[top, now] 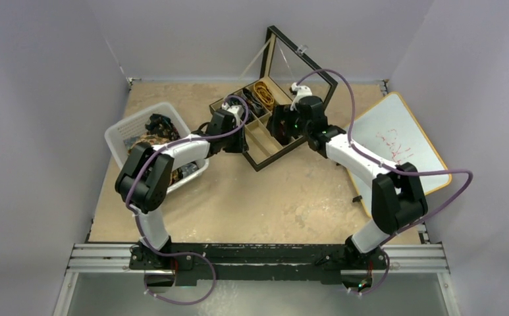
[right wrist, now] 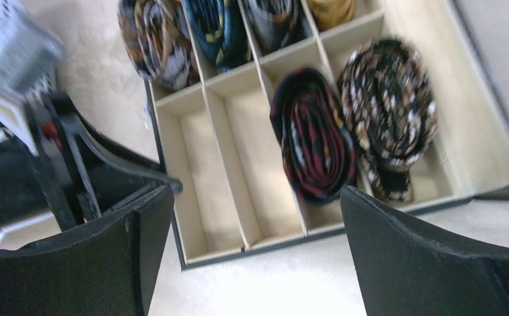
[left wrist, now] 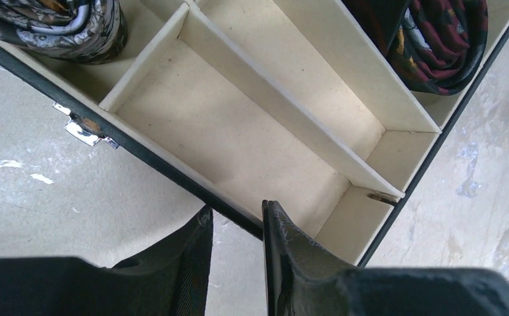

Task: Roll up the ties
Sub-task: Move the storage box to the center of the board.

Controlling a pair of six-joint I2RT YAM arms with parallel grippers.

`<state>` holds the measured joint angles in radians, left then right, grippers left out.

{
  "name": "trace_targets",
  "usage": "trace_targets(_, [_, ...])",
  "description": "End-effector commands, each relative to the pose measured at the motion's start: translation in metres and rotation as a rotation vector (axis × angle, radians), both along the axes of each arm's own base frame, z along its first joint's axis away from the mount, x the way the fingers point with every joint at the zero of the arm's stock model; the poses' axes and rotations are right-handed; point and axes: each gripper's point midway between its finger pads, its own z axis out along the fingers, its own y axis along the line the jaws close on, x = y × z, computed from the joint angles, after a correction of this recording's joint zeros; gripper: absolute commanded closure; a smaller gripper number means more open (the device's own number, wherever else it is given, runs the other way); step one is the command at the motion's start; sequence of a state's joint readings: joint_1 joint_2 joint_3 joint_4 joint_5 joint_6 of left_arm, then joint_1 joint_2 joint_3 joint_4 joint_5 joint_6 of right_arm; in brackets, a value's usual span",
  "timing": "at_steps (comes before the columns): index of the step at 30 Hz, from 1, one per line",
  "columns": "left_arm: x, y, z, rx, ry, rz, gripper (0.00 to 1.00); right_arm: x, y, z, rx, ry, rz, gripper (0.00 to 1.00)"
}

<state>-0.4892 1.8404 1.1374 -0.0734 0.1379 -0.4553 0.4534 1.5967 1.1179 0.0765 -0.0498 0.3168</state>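
Ties (right wrist: 314, 135) coiled in divided box (right wrist: 202, 184), left gripper (left wrist: 237, 220) narrowly parted, holding the box's edge, right gripper (right wrist: 257, 197) wide open

Coiled ties (right wrist: 314, 135) lie in the divided box (right wrist: 205, 197), between a basket (top: 114, 133) at left and a board (top: 403, 145) at right.
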Motion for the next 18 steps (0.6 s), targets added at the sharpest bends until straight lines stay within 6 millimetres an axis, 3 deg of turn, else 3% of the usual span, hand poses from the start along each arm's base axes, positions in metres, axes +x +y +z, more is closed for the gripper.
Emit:
trace_targets(1, [-0.04,0.032,-0.033,0.174,0.096,-0.099,0.84,0.035,-0.009,0.055,-0.021,-0.164,-0.113,0.01])
trace_targets(7, [-0.034,0.019,-0.02,0.171,-0.006,-0.245,0.86,0.063,-0.033,0.076,-0.087,-0.195,-0.296,0.01])
trace_targets(11, [-0.025,-0.001,-0.012,0.172,-0.064,-0.353,0.86,0.065,-0.037,0.08,-0.091,-0.207,-0.318,0.01])
trace_targets(18, [-0.017,-0.03,-0.016,0.183,-0.096,-0.462,0.86,0.06,-0.042,0.076,-0.101,-0.205,-0.329,0.01])
